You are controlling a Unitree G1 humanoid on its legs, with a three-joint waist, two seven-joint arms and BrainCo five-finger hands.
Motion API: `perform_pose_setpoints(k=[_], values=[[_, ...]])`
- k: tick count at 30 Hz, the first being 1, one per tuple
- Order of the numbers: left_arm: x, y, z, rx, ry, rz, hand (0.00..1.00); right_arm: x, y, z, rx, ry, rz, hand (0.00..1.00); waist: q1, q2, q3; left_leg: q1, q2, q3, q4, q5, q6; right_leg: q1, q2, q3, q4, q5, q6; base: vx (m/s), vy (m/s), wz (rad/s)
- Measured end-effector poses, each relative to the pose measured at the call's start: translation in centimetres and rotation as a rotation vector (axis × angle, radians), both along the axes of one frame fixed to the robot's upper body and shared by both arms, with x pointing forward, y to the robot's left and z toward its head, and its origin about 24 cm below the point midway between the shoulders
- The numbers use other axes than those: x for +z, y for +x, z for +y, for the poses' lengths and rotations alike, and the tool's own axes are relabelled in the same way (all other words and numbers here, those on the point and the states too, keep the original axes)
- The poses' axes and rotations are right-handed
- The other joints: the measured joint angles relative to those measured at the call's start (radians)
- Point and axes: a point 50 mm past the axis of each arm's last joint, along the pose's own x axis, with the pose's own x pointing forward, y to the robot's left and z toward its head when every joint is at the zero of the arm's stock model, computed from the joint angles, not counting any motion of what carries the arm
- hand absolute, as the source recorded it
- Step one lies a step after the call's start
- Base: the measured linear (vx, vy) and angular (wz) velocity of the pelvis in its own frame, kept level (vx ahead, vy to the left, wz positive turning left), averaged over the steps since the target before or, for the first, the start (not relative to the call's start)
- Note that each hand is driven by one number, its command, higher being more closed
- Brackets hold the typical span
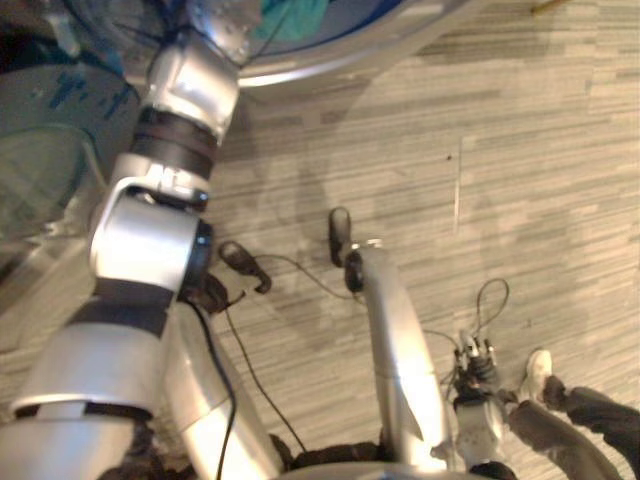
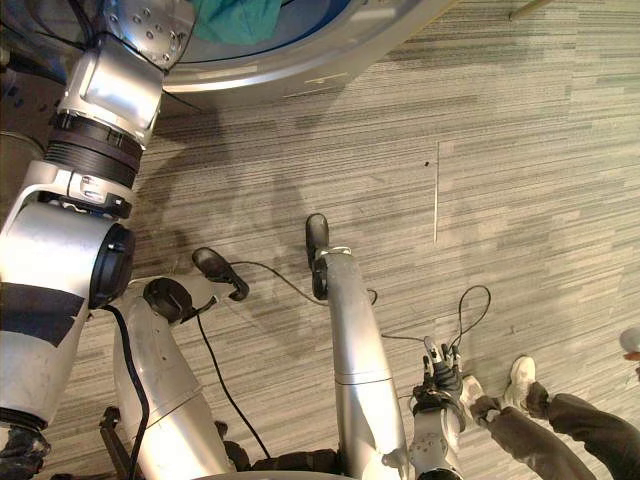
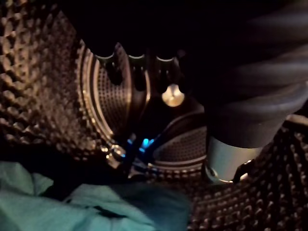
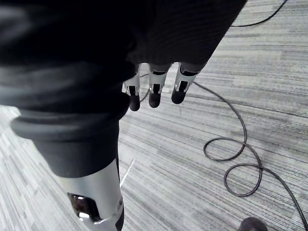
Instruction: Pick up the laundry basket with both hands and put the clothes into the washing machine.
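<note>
The crumpled teal cloth clothes (image 3: 72,207) lie inside the washing machine's perforated steel drum (image 3: 43,96), heaped against its studded wall. From the head views they show as a teal patch past the machine's round silver-grey door rim (image 2: 330,50). The left arm passes up through that rim, and the left robot hand (image 3: 136,62) hangs inside the drum above the clothes, fingers straight and spread from the thumb, touching no cloth. The right robot hand (image 4: 154,91) hangs low beside the robot over the grey striped plank floor (image 2: 500,150), fingers likewise straight and relaxed, holding nothing. Near it stands a person's leg in dark trousers (image 2: 560,420) with a white shoe (image 2: 520,380) on the floor
</note>
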Motion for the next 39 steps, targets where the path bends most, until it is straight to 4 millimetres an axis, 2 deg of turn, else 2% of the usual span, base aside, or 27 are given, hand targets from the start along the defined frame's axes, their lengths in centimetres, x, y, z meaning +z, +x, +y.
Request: perform_pose_setpoints(k=[5, 9, 10, 12, 14, 15, 17, 18, 19, 22, 23, 25, 27, 28, 31, 33, 35, 37, 39], values=[[-1.6, 0.6, 0.9, 0.011, -0.033, 0.048, 0.00, 0.0, 0.2, 0.5, 0.032, -0.002, 0.000, 0.00, 0.000, -0.002, -0.002, 0.000, 0.001, -0.012, -0.001, 0.000, 0.000, 0.012, 0.001, -0.010, -0.004, -0.001, -0.001, -0.01, 0.001, 0.01], [-5.4, 1.7, 1.9, 0.025, -0.070, 0.146, 0.00, 0.0, 0.3, 0.7, 0.051, -0.014, 0.003, 0.00, 0.001, -0.003, -0.003, 0.023, -0.004, -0.023, -0.005, 0.003, -0.004, 0.046, -0.002, -0.021, -0.008, -0.003, -0.004, -0.04, -0.004, 0.09], [-8.0, 2.2, 2.5, 0.030, -0.102, 0.209, 0.00, 0.0, 0.3, 0.9, 0.059, -0.014, 0.005, 0.00, 0.004, -0.005, -0.005, 0.052, -0.006, -0.023, -0.016, 0.005, -0.009, 0.075, -0.003, -0.023, -0.017, -0.004, -0.006, -0.05, -0.018, 0.12], [-11.0, 2.5, 2.2, 0.017, -0.101, 0.275, 0.00, 0.0, 0.3, 1.1, 0.075, -0.021, 0.009, 0.00, 0.006, -0.004, -0.008, 0.092, -0.014, -0.023, -0.041, 0.011, -0.020, 0.117, -0.009, -0.027, -0.039, -0.005, -0.007, -0.07, -0.036, 0.20], [-16.3, 2.7, 1.8, -0.006, -0.139, 0.396, 0.00, -0.1, 0.3, 1.2, 0.098, -0.037, 0.027, 0.00, 0.008, -0.004, -0.023, 0.179, -0.044, -0.019, -0.109, 0.029, -0.043, 0.205, -0.022, -0.032, -0.092, -0.004, -0.009, -0.06, -0.074, 0.36], [-18.1, 2.6, 1.6, -0.009, -0.152, 0.439, 0.00, -0.4, 0.1, 1.2, 0.099, -0.037, 0.040, 0.00, 0.008, -0.003, -0.040, 0.196, -0.049, -0.016, -0.130, 0.036, -0.045, 0.221, -0.027, -0.035, -0.106, -0.004, -0.011, -0.02, -0.076, 0.34], [-24.2, 1.7, 1.1, -0.020, -0.172, 0.582, 0.00, -0.9, -0.6, 1.2, 0.098, -0.049, 0.089, 0.00, 0.011, -0.001, -0.103, 0.256, -0.086, -0.004, -0.207, 0.071, -0.053, 0.273, -0.050, -0.040, -0.151, -0.005, -0.018, 0.04, -0.094, 0.46], [-27.3, 0.8, 1.0, -0.016, -0.189, 0.662, 0.00, -1.0, -0.7, 1.3, 0.102, -0.055, 0.098, 0.00, 0.019, 0.000, -0.103, 0.325, -0.108, 0.003, -0.256, 0.086, -0.065, 0.337, -0.063, -0.041, -0.181, -0.005, -0.018, 0.07, -0.088, 0.53], [-28.9, 0.3, 1.0, -0.012, -0.196, 0.703, 0.00, -1.1, -0.7, 1.3, 0.103, -0.057, 0.104, 0.00, 0.023, 0.000, -0.103, 0.365, -0.120, 0.008, -0.285, 0.096, -0.069, 0.377, -0.069, -0.043, -0.199, -0.005, -0.018, 0.11, -0.088, 0.56], [-36.7, -3.7, 2.0, 0.023, -0.238, 0.908, 0.00, -1.7, -1.3, 1.5, 0.110, -0.064, 0.157, 0.00, 0.031, 0.004, -0.126, 0.576, -0.184, 0.026, -0.445, 0.146, -0.083, 0.582, -0.105, -0.063, -0.311, -0.004, -0.019, 0.12, -0.085, 0.52], [-38.1, -4.6, 2.2, 0.028, -0.248, 0.946, 0.00, -2.0, -1.5, 1.6, 0.114, -0.062, 0.176, 0.00, 0.032, 0.007, -0.138, 0.613, -0.195, 0.028, -0.476, 0.155, -0.087, 0.621, -0.109, -0.068, -0.337, -0.002, -0.020, 0.17, -0.045, 0.44], [-43.5, -9.2, 2.6, 0.041, -0.308, 1.112, 0.00, -3.3, -3.1, 1.9, 0.129, -0.046, 0.264, 0.00, 0.053, 0.025, -0.220, 0.753, -0.234, 0.039, -0.605, 0.192, -0.098, 0.763, -0.123, -0.088, -0.448, 0.016, -0.018, 0.22, -0.013, 0.38], [-47.3, -13.3, 2.4, 0.044, -0.375, 1.245, 0.00, -4.1, -4.3, 1.9, 0.133, -0.031, 0.322, 0.00, 0.073, 0.040, -0.285, 0.884, -0.275, 0.054, -0.740, 0.237, -0.105, 0.893, -0.135, -0.107, -0.564, 0.047, -0.012, 0.18, -0.007, 0.28], [-48.2, -14.5, 2.2, 0.046, -0.395, 1.282, 0.00, -4.3, -4.7, 1.8, 0.127, -0.027, 0.335, 0.00, 0.077, 0.048, -0.307, 0.914, -0.287, 0.053, -0.777, 0.249, -0.108, 0.928, -0.137, -0.115, -0.599, 0.056, -0.008, 0.18, -0.006, 0.29], [-53.2, -22.2, 2.4, 0.115, -0.577, 1.530, 0.00, -5.9, -7.5, 1.5, 0.078, 0.025, 0.450, 0.00, 0.080, 0.068, -0.431, 1.098, -0.375, 0.050, -1.063, 0.367, -0.122, 1.096, -0.156, -0.147, -0.802, 0.116, 0.006, 0.21, -0.018, 0.37], [-54.8, -25.2, 3.0, 0.173, -0.707, 1.622, 0.00, -6.8, -9.6, 1.0, 0.019, 0.067, 0.535, 0.00, 0.079, 0.081, -0.457, 1.165, -0.395, 0.028, -1.177, 0.425, -0.130, 1.178, -0.144, -0.180, -0.911, 0.159, 0.007, 0.14, -0.030, 0.34], [-55.2, -26.5, 4.2, 0.232, -0.802, 1.639, 0.00, -7.4, -10.9, 1.0, 0.017, 0.093, 0.606, 0.00, 0.082, 0.079, -0.461, 1.209, -0.395, 0.015, -1.221, 0.447, -0.140, 1.239, -0.126, -0.194, -0.980, 0.187, 0.001, 0.07, -0.040, 0.17], [-55.5, -27.4, 4.9, 0.276, -0.884, 1.631, 0.00, -7.7, -11.6, 1.3, 0.041, 0.101, 0.643, 0.00, 0.081, 0.070, -0.466, 1.229, -0.388, 0.011, -1.209, 0.446, -0.144, 1.280, -0.116, -0.198, -1.006, 0.193, -0.001, 0.04, -0.039, 0.08], [-55.4, -27.4, 5.2, 0.298, -0.963, 1.592, 0.00, -7.9, -12.0, 1.6, 0.049, 0.115, 0.657, 0.00, 0.081, 0.062, -0.457, 1.200, -0.370, -0.013, -1.089, 0.413, -0.151, 1.321, -0.110, -0.219, -1.014, 0.194, -0.003, 0.00, -0.039, 0.23]])
